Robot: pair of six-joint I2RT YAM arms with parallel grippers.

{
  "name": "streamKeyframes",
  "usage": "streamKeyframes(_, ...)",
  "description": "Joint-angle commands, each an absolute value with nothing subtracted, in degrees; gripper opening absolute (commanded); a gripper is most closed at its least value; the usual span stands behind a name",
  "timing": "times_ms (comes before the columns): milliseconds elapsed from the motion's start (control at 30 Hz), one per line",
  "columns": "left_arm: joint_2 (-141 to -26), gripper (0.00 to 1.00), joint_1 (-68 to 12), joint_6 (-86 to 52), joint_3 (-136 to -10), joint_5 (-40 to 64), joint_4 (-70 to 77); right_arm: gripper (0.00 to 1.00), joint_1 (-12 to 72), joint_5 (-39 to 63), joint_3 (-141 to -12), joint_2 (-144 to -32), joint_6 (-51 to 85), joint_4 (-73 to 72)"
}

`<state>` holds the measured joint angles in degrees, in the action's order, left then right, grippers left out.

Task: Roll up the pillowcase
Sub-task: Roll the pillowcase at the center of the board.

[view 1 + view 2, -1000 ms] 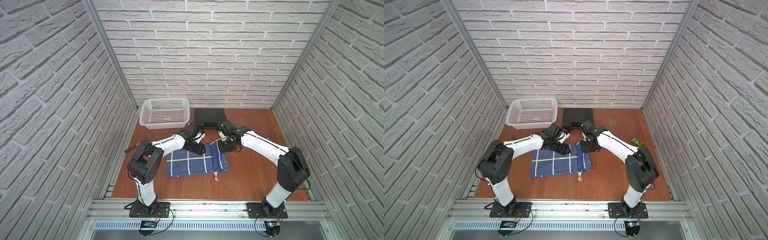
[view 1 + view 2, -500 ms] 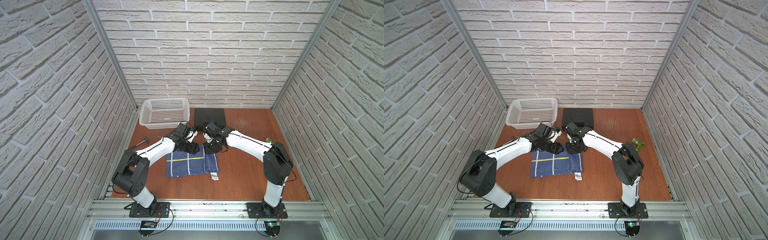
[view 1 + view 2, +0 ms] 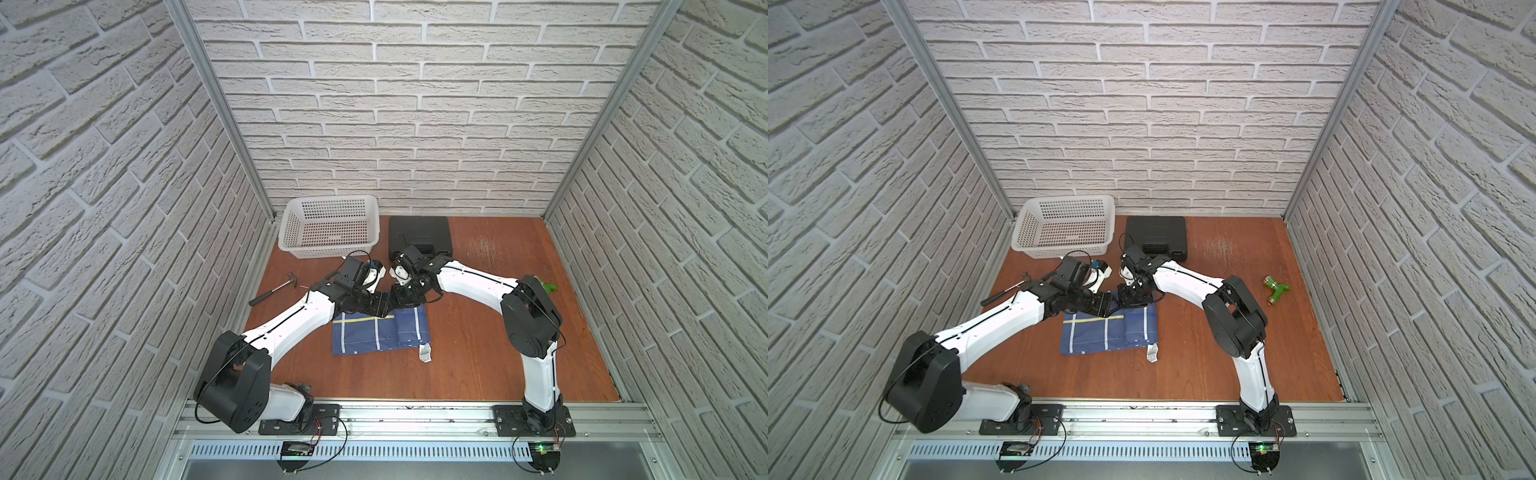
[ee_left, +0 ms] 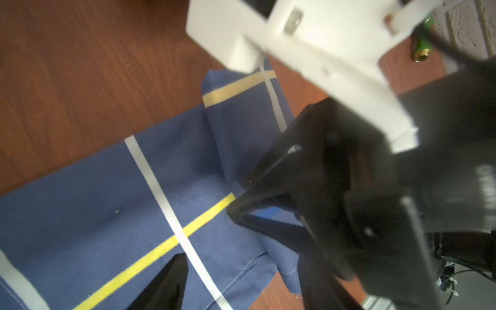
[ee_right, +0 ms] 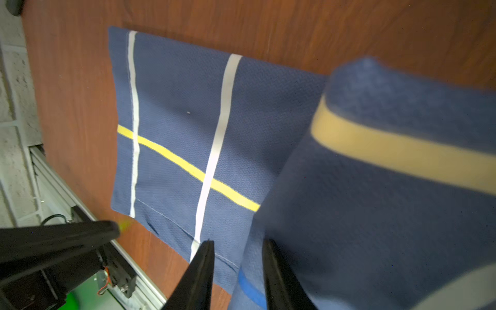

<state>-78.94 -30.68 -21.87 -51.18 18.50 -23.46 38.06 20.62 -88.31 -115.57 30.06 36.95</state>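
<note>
Top views: in both we see the pillowcase (image 3: 374,336) (image 3: 1100,332) lying mid-worktop (image 3: 478,353), its right end doubled over and its care tag (image 3: 424,353) at the near right corner. The left claw (image 3: 384,309) and right claw (image 3: 401,301) meet at its far edge.

Left wrist: our left claw's fingers (image 4: 171,284) stand wide apart over the cloth.

Right wrist: the right claw (image 5: 239,241) stands parted, with a raised fold beside one finger.

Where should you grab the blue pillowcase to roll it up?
Probably the pillowcase is best pinched at the folded-over flap on the robot's right side, coming down from above. That flap already lies doubled over the flat part, so its edge is a raised lip to grab and turn leftward.
</note>
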Motion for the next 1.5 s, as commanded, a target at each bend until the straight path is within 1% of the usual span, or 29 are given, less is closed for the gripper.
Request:
streamKeyframes(0, -79.1, 0.7, -33.0, -23.8, -50.2, 21.2, -19.6, 0.37, 36.0, 23.3, -88.6, -107.9, 29.4, 35.7)
streamKeyframes(133, -82.2, 0.7, -35.9, -24.2, -51.1, 21.7, -16.8, 0.38, 31.9, 23.4, -86.3, -104.7, 27.4, 37.1)
streamKeyframes(300, -87.1, 0.69, -38.7, -23.9, -54.6, 21.2, -15.9, 0.35, 28.4, 25.9, -85.4, -106.4, 25.1, 35.4)
streamKeyframes(400, -89.9, 0.68, -40.2, -22.6, -55.3, 20.3, -15.9, 0.34, 28.4, 29.0, -86.8, -109.5, 25.3, 32.6)
streamKeyframes(567, -92.1, 0.66, -41.5, -22.2, -52.9, 20.0, -14.3, 0.32, 28.4, 31.6, -87.4, -114.7, 26.4, 27.0)
streamKeyframes(800, -94.2, 0.66, -42.7, -21.8, -50.1, 19.6, -14.6, 0.32, 28.4, 32.9, -87.1, -120.2, 26.5, 22.6)
streamKeyframes(1000, -95.5, 0.66, -44.1, -23.0, -49.5, 19.7, -13.6, 0.32, 28.3, 30.6, -85.2, -122.8, 24.0, 22.5)
streamKeyframes(1100, -96.7, 0.65, -44.8, -23.3, -48.6, 19.8, -13.2, 0.32, 28.3, 31.1, -83.7, -123.8, 23.1, 20.6)
streamKeyframes(1267, -98.3, 0.65, -45.9, -22.5, -49.0, 19.9, -14.9, 0.33, 28.0, 33.1, -85.4, -122.2, 22.9, 19.3)
streamKeyframes(1467, -96.7, 0.66, -46.0, -20.9, -51.6, 20.2, -18.5, 0.4, 24.8, 33.6, -85.5, -112.9, 22.2, 23.0)
